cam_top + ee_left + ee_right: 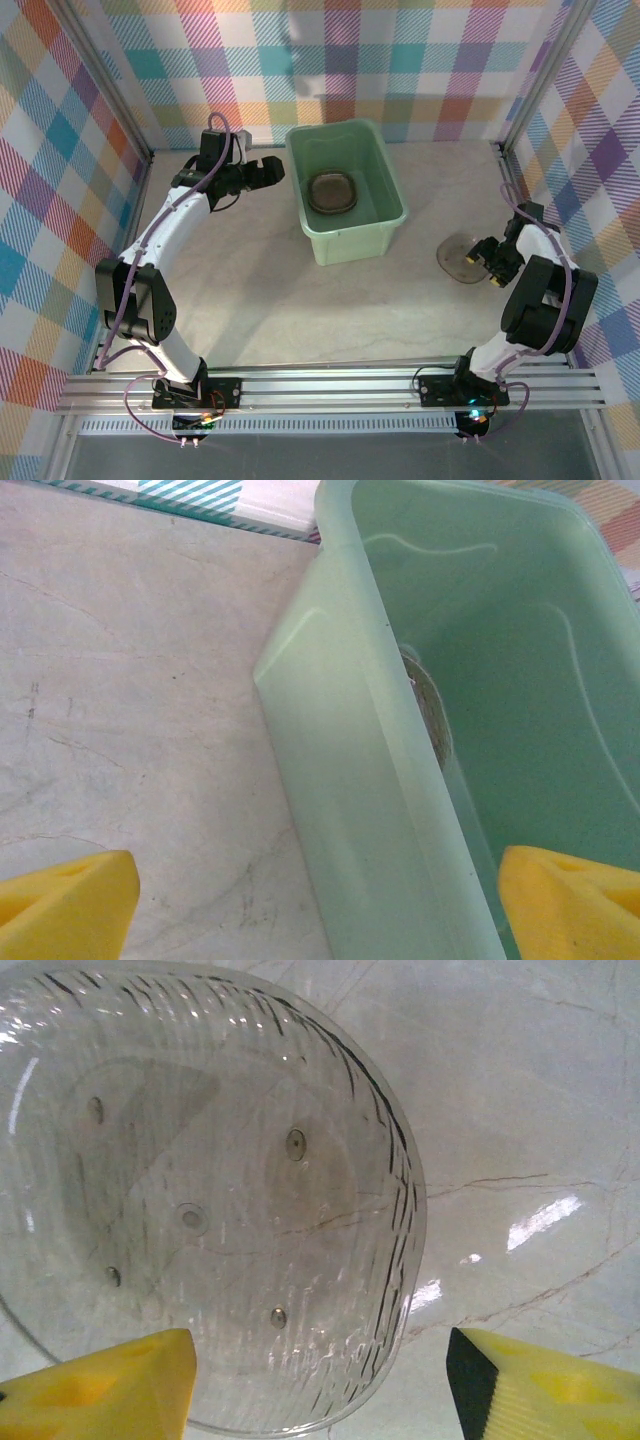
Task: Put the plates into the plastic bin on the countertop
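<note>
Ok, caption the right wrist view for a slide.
Right gripper poised with open jaws astride the rim of a clear plate on the countertop.

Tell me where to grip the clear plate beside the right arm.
Grip the thin rim of the clear ribbed rounded-square plate at the edge nearest the right end effector, coming from that side. It lies flat on the beige countertop, so likely only its edge offers a pinch.
</note>
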`<state>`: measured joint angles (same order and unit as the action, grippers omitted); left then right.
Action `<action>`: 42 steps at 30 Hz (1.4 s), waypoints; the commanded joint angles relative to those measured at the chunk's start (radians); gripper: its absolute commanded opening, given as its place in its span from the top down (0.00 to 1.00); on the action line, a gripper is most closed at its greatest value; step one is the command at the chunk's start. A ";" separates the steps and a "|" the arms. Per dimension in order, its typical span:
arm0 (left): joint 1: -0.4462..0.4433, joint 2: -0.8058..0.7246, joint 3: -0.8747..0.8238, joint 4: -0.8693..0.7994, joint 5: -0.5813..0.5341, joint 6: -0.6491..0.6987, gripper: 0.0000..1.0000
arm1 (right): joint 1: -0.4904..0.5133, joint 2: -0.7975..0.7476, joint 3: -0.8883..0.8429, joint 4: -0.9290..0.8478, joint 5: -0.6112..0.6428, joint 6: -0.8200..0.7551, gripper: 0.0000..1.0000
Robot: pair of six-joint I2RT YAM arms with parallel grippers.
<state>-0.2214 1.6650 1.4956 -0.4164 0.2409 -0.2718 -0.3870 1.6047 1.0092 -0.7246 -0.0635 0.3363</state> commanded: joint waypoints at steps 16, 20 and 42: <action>-0.004 -0.042 0.016 -0.012 -0.026 0.009 0.08 | -0.006 0.116 -0.005 0.088 0.027 -0.052 0.51; -0.004 -0.044 0.015 -0.010 -0.030 0.008 0.08 | -0.007 0.123 -0.022 0.099 0.033 -0.057 0.53; -0.004 -0.022 0.052 -0.015 0.001 -0.001 0.08 | -0.007 0.048 -0.113 0.223 0.039 -0.001 0.87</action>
<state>-0.2214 1.6516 1.5059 -0.4194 0.2253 -0.2718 -0.3927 1.6577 0.9257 -0.5159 -0.0341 0.3206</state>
